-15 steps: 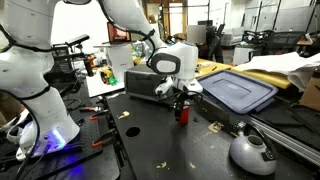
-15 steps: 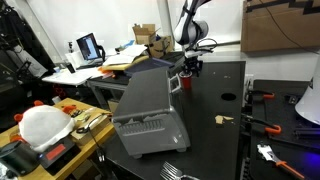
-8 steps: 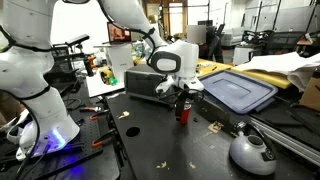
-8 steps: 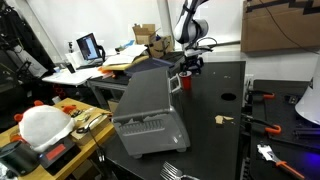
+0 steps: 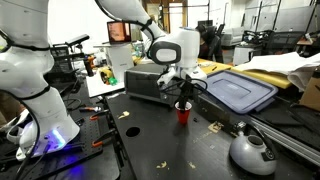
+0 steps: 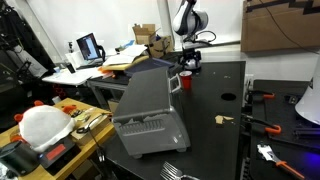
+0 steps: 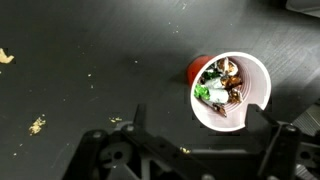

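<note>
Recording a lift of the gripper [image 5: 178, 90] off the red cup [image 5: 182, 113]: half a second back, set around the upper part of the cup; now raised, with fingertips still about at the rim in both exterior views. Judged a completed release, with the cup left standing upright and unsupported on the black bench [image 5: 150, 140]. No tilt and no spill noted.

Locating the cup well inside the bench, nearer its far edge than its near one, just in front of the grey box [image 5: 148, 84] and well apart from the near corners. Showing in the wrist view as a white interior holding small mixed pieces, green, brown and pale; kind not distinguishable.

Finding the jaws spread wide, with fingers [image 7: 132, 118] low at either side of the wrist view, pinching nothing.

Arm pose: reaching in from the left in the first exterior view, wrist bent downward, gripper pointing straight at the bench and hanging almost directly over the cup, slightly off-centre by the wrist view
</note>
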You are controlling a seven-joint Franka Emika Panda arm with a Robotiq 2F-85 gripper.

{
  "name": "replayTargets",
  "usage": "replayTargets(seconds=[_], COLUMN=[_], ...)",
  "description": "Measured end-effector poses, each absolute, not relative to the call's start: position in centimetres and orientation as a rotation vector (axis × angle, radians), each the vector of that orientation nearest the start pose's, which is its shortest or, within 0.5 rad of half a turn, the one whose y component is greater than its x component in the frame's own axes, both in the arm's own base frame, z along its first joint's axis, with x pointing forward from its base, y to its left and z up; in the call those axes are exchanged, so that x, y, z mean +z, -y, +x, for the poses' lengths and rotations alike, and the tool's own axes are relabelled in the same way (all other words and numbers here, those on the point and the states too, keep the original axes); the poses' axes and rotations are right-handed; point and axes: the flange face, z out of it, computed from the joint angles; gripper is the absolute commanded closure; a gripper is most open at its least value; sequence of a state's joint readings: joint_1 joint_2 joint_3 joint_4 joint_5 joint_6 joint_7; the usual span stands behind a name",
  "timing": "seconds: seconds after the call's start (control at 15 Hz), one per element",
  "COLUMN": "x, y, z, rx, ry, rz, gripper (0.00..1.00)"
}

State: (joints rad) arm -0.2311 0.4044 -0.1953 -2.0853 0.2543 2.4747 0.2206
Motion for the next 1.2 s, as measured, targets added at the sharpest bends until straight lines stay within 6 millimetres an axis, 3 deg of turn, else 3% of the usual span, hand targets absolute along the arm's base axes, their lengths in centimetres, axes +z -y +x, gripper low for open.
replayTargets(seconds=[0.27, 0.67, 0.87, 1.2], x=[26.4, 30.6, 31.3, 30.5], y=[26.3, 31.8, 33.7, 35.6], z=[53.2, 53.5, 54.2, 56.5], rx=[-0.104, -0.235, -0.269, -0.294], ry=[-1.328, -1.701, -1.878, -2.105], rz=[-2.722, -2.471, -2.34, -2.148], gripper=[0.0, 0.0, 0.0, 0.0])
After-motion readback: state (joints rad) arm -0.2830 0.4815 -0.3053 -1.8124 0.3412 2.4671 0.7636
